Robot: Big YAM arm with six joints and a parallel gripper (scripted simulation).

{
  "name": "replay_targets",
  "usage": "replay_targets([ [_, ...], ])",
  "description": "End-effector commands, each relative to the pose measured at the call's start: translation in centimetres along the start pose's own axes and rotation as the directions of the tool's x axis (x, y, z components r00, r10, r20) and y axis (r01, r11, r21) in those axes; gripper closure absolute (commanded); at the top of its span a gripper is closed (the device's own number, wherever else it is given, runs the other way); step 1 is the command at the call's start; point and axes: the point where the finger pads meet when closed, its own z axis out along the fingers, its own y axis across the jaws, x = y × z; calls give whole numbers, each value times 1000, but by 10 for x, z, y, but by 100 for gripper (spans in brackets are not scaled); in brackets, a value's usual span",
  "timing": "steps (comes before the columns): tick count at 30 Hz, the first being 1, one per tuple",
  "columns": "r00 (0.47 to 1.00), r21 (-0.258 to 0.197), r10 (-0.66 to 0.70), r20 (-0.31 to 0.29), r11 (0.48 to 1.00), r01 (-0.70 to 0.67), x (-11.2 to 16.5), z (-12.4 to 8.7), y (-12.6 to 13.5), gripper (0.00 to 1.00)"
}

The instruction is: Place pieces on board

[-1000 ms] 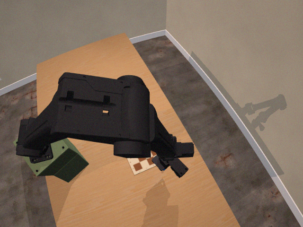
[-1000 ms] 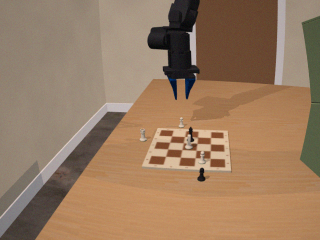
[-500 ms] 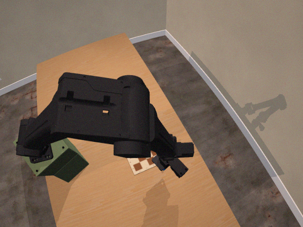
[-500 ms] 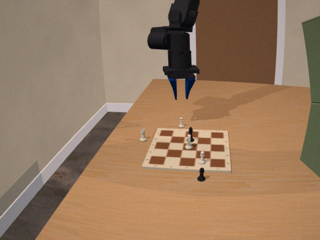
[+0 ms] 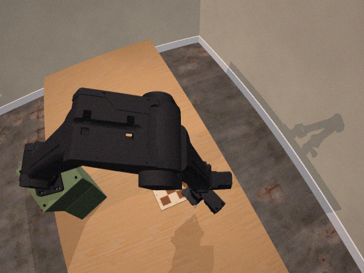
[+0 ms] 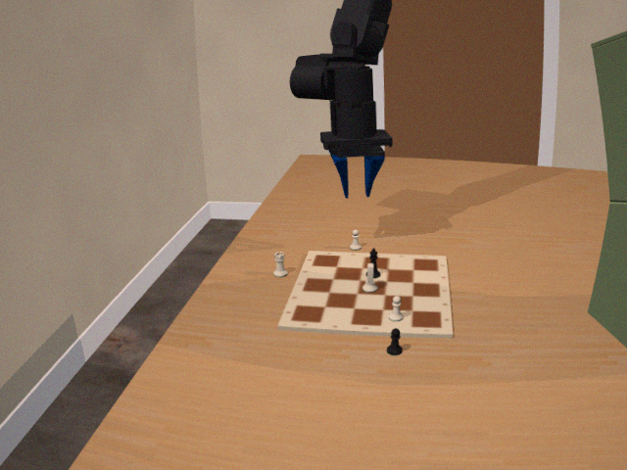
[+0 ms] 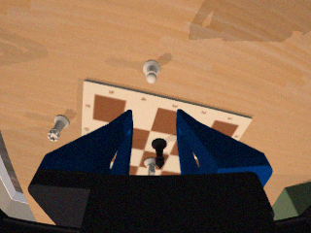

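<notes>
The chessboard (image 6: pixel 366 293) lies on the wooden table. Beside it stand a white pawn (image 6: pixel 356 239) at the far edge, a white rook (image 6: pixel 279 263) at the left, and a black pawn (image 6: pixel 394 342) at the near edge. On the board stand a tall black piece (image 6: pixel 374 261), a tall white piece (image 6: pixel 369 278) and a white pawn (image 6: pixel 395 308). My gripper (image 6: pixel 357 194) hangs high above the table beyond the far edge, pointing down, its blue fingers partly apart and empty. The wrist view shows the fingers over the board, with the white pawn (image 7: pixel 151 70) and the rook (image 7: pixel 58 126) beyond.
A green cabinet (image 6: pixel 609 192) stands at the right of the table; the arm's base sits on it (image 5: pixel 67 190). The arm hides most of the board (image 5: pixel 170 198) in the top view. The table's left edge drops to the floor by the wall.
</notes>
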Motion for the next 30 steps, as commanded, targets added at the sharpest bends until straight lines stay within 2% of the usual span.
replay_targets([
  [1,999,-34,23,30,999,-22,-11,-6,13,68],
  [3,1000,-23,23,22,999,-22,-8,3,10,68],
  [9,999,-34,24,33,999,-23,-18,4,13,68],
  [13,1000,-25,5,23,1000,-4,-10,15,11,68],
  [15,1000,-25,5,23,1000,-4,-10,15,11,68],
  [16,999,-56,17,49,998,-14,-25,0,21,68],
  [18,1000,-22,11,23,1000,-10,-13,21,8,68],
  [24,1000,-25,3,22,1000,-2,-9,30,11,68],
  [28,999,-35,15,33,999,-14,-19,29,12,68],
  [30,1000,-26,6,24,1000,-5,-11,38,10,68],
])
